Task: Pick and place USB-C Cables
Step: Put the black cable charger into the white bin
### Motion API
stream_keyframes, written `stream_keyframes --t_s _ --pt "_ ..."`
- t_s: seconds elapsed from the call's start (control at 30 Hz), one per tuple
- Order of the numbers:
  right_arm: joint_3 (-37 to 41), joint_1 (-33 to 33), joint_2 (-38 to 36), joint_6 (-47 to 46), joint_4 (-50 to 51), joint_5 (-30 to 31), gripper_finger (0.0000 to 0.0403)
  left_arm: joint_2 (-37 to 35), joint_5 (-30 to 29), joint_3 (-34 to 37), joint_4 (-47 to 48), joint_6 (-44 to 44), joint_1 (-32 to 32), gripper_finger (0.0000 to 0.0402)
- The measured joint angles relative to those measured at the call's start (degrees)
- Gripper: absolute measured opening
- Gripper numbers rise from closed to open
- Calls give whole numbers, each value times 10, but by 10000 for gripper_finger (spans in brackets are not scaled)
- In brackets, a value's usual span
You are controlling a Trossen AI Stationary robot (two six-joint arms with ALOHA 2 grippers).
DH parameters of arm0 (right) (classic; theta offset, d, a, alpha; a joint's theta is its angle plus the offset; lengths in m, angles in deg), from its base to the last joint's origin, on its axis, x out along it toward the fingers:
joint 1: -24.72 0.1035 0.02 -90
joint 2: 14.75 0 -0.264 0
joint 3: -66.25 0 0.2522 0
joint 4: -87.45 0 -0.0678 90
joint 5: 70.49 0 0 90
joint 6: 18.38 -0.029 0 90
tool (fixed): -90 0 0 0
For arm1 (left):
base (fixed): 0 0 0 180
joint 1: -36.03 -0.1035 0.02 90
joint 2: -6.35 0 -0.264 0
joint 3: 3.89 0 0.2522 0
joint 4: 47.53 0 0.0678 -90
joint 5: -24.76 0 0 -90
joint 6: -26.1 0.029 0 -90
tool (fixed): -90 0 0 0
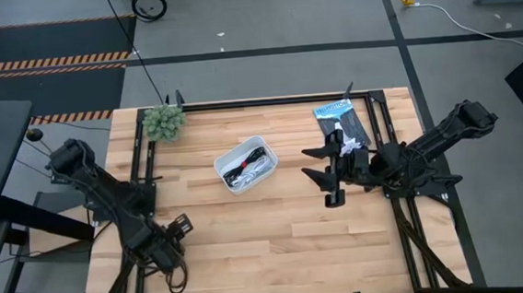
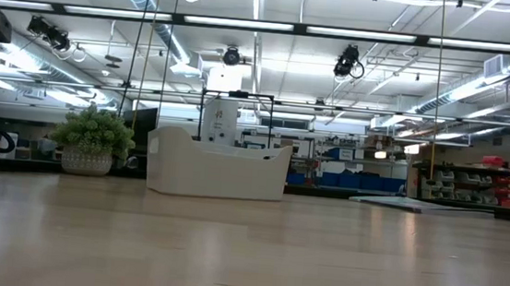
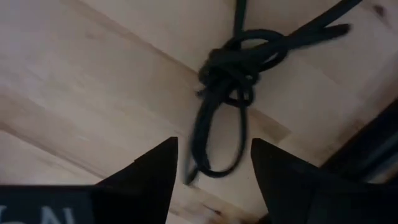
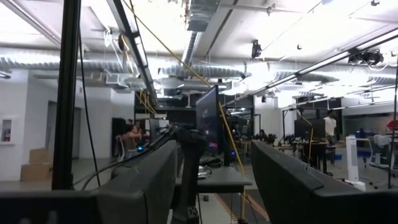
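My left gripper (image 1: 175, 254) hangs low over the near-left part of the light wooden table (image 1: 278, 247), fingers spread, above a knotted black cable (image 3: 239, 62) lying on the wood and not gripped. My right gripper (image 1: 323, 172) hovers at the table's right side, fingers apart, empty. The white rectangular plastic bin (image 1: 244, 164) at mid-table holds bundled cables (image 1: 249, 169), black and white.

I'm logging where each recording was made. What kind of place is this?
Probably a large industrial lab or workshop: exposed ceiling ducts, shelves of storage bins, and hazard-striped floor tape around the wooden table.
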Motion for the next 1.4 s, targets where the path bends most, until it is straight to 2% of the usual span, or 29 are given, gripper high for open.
stream_keyframes --t_s 0.23,0.47,0.73,1.27,1.4 --pt "0 -5 0 -2 -1 2 210 4 -30 0 -2 -13 6 217" --pt "0 -5 0 -2 1 2 210 9 19 0 -29 -14 6 216" --pt "0 -5 0 -5 4 2 210 8 15 0 -95 3 19 215" --pt "0 -5 0 -6 4 -1 210 8 15 1 -77 15 19 215" --pt "0 -5 0 -6 4 -2 210 8 15 24 -79 13 19 215"
